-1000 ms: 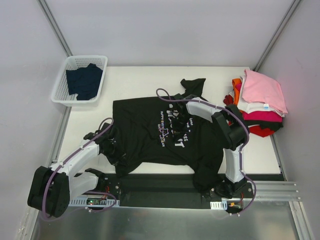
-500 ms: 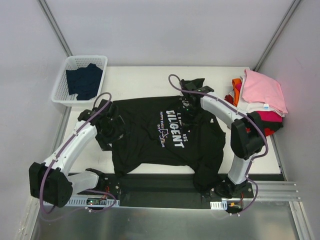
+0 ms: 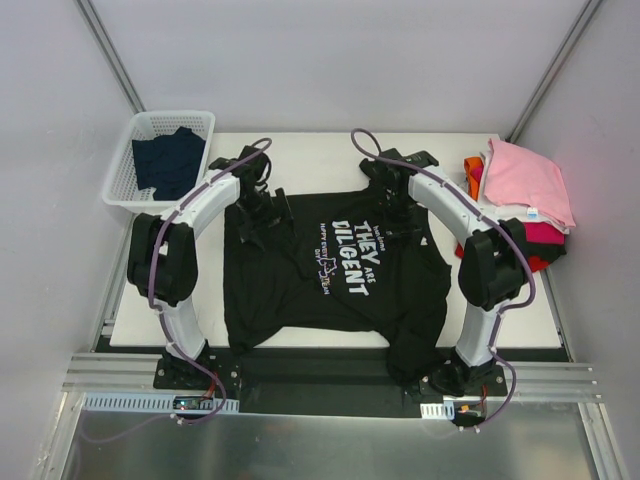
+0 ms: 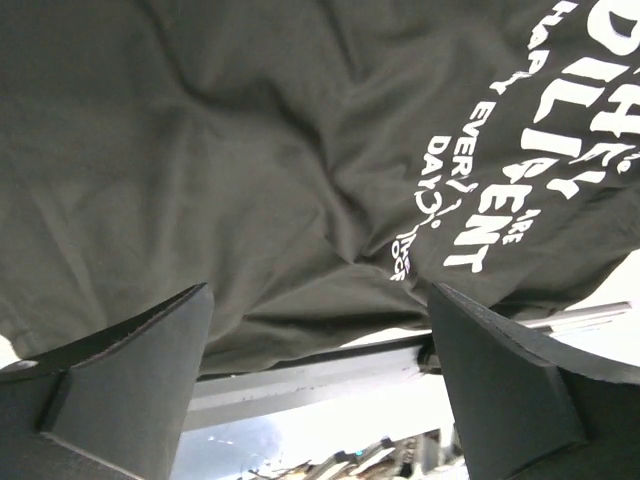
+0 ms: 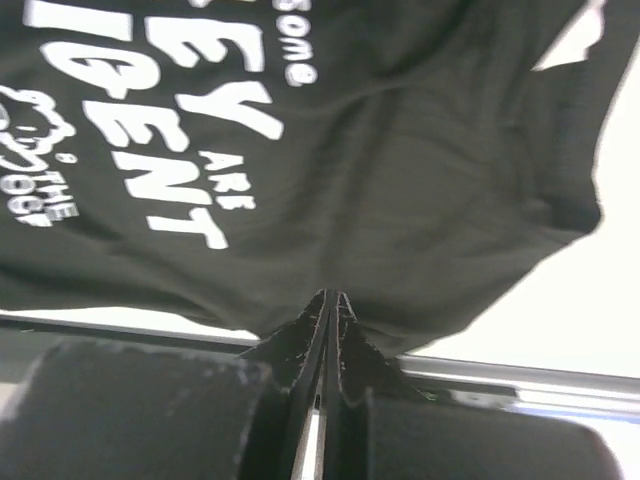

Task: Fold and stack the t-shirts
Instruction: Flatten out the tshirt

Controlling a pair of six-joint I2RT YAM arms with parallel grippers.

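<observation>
A black t-shirt [image 3: 330, 290] with white lettering lies spread face up mid-table, and its lower right corner hangs over the near edge. My left gripper [image 3: 262, 215] hovers over the shirt's far left hem corner, open, with the shirt [image 4: 250, 150] and a metal rail showing past the wide-apart jaws of that gripper [image 4: 320, 300]. My right gripper [image 3: 395, 210] is over the far right shoulder. In the right wrist view this gripper [image 5: 328, 297] is shut with nothing visible between its jaws, and the printed cloth [image 5: 400, 150] lies beyond. A stack of folded t-shirts [image 3: 525, 180], pink on top, sits at the right.
A white basket [image 3: 120, 190] at the far left holds a dark navy t-shirt [image 3: 168, 162]. A metal rail [image 3: 330, 375] runs along the near edge. Grey walls close in the table on three sides.
My left gripper opened, let go of the shirt's left side and swung to the far left hem corner. The right gripper moved right and farther back. The shirt now lies flatter, showing more lettering.
</observation>
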